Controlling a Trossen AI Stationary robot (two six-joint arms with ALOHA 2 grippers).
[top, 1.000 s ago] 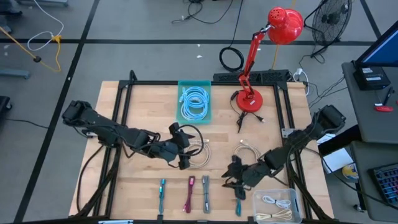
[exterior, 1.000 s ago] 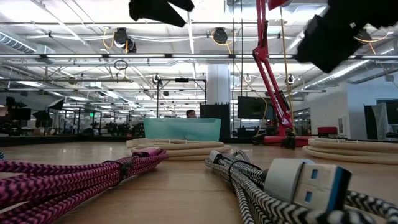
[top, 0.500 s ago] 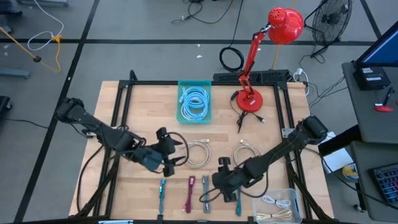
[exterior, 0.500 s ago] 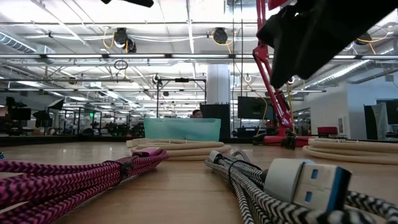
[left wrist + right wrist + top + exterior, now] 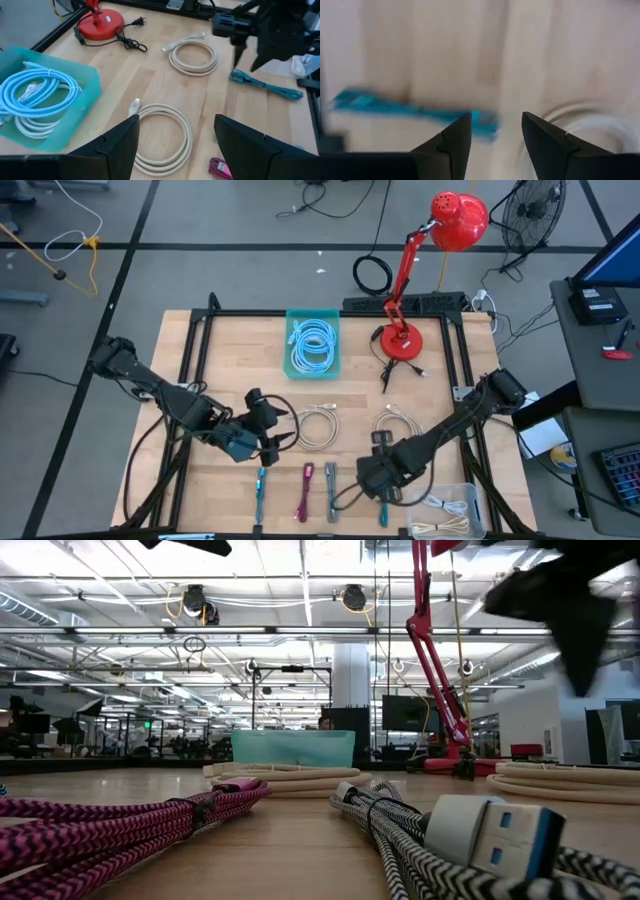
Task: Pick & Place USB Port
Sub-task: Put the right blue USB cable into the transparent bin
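Several braided USB cables lie in a row near the table's front edge: teal (image 5: 260,485), pink (image 5: 304,492), black-and-white (image 5: 331,490), and another teal one (image 5: 383,512). Two white coils (image 5: 318,426) (image 5: 397,428) lie flat behind them. My right gripper (image 5: 380,482) hangs open just above the right-hand teal cable (image 5: 415,110), fingers pointing down, touching nothing. Farther left, my left gripper (image 5: 273,442) is open above the table, and past its fingers a white coil (image 5: 162,135) shows. The low view has the black-and-white cable's USB plug (image 5: 490,835) close up.
A teal bin (image 5: 313,345) of light-blue cables sits at the back middle. The red desk lamp (image 5: 402,340) stands to its right, its cord trailing on the wood. A clear bin (image 5: 447,510) with white cables is at the front right corner. A black frame edges the table.
My left gripper has drawn back toward the table's left edge and slightly nearer, staying open. My right gripper has swung toward the left and back again, tipping from a slant to pointing almost straight down over the right-hand teal cable. No cable has moved.
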